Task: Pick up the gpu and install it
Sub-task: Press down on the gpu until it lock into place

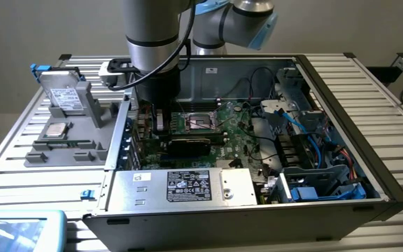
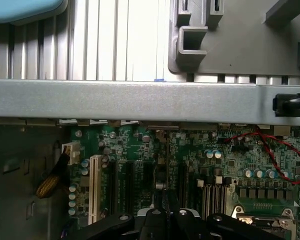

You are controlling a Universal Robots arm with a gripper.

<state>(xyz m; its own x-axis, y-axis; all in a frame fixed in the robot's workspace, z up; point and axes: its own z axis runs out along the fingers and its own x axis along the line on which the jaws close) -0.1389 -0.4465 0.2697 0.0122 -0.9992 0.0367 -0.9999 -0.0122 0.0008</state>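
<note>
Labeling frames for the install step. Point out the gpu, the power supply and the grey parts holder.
gpu (image 1: pixel 187 144): exterior view, dark top edge, standing in the motherboard.
power supply (image 1: pixel 180 186): exterior view, its label.
grey parts holder (image 1: pixel 58 152): exterior view, bare flat base.

Arm (image 1: pixel 152 52) reaches down into open PC case (image 1: pixel 341 105), centre-left of frame. GPU (image 1: pixel 187 143) sits across motherboard (image 1: pixel 240 142) below it. Grey fixture tray (image 1: pixel 69 142) at left.
</note>
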